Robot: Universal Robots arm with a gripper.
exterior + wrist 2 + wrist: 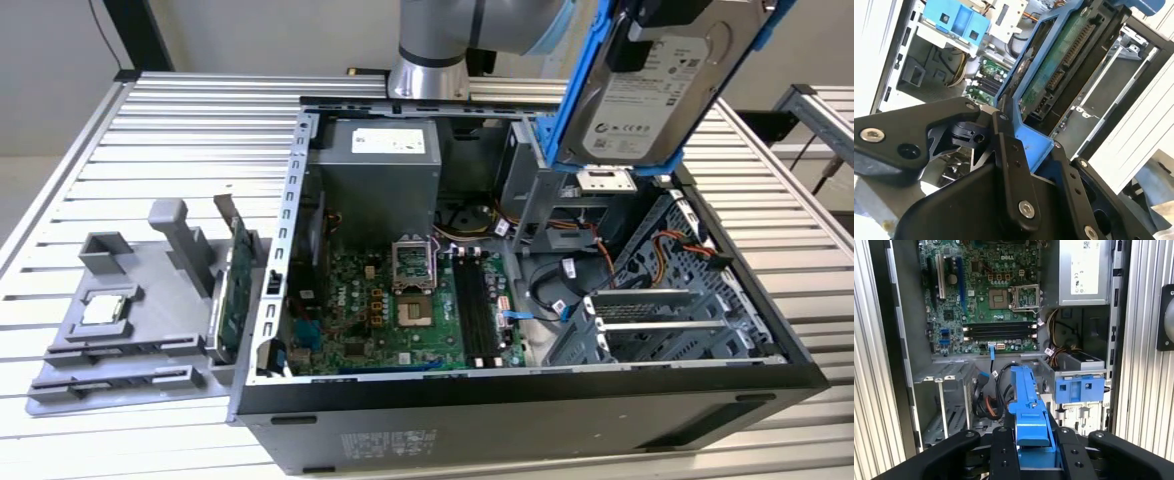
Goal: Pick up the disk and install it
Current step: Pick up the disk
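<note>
A slatted metal table (134, 130) carries two holders. At the exterior view's left, a grey plastic fixture (80, 385) holds one small square processor chip (107, 308) lying flat, and one green circuit card (242, 285) standing on edge along the side nearest the case. In the middle, one open computer case (534, 420) lies on its side. Inside it are one green motherboard (360, 320) with one open processor socket (414, 265), one grey power supply (380, 175) beyond that, loose cables, and a metal drive cage (667, 320) toward the exterior view's right. One blue plastic latch (1079, 389) sits on a bay near the power supply. Above the case's right part, clear of it, hangs the one disk (654, 85), steeply tilted, its white label facing outward, framed in blue rails. In both wrist views the gripper (1031, 442) pinches the disk's blue carrier between its black jaws.
</note>
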